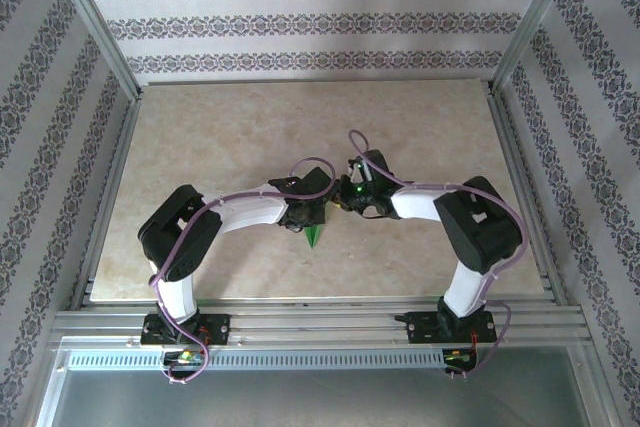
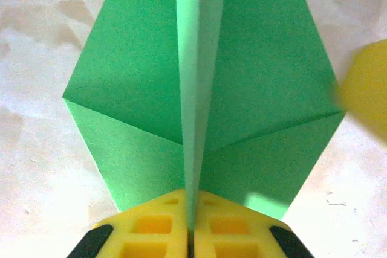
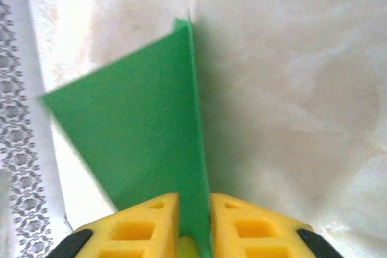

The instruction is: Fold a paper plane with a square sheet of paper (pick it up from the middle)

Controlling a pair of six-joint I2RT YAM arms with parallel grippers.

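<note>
The paper plane (image 1: 315, 237) hangs just above the middle of the tabletop (image 1: 250, 127), where the two arms meet. From the top camera only its green pointed tip shows, pointing toward 6 o'clock, so its long axis runs roughly 12 to 6.

In the left wrist view the paper plane (image 2: 139, 89) is a kite shape. A raised centre crease runs from 6 up to 12 o'clock, and the wings spread flat to corners at 9 and 3 o'clock. The left gripper (image 2: 190, 209) has its jaws pinched tight on that crease. A blurred yellow shape (image 2: 366, 89) sits at 3 o'clock, beside the wing's corner.

In the right wrist view the paper plane (image 3: 139, 137) stands on edge. Its folded edge rises toward 12 o'clock and a panel fans out toward 9. The right gripper (image 3: 195, 209) has its jaws narrowly parted with the paper between them; whether they press it cannot be told.

From above, the left gripper (image 1: 305, 215) and right gripper (image 1: 345, 205) nearly touch. Each arm rises from its base at 6 o'clock, bows its elbow outward and reaches its forearm inward.
</note>
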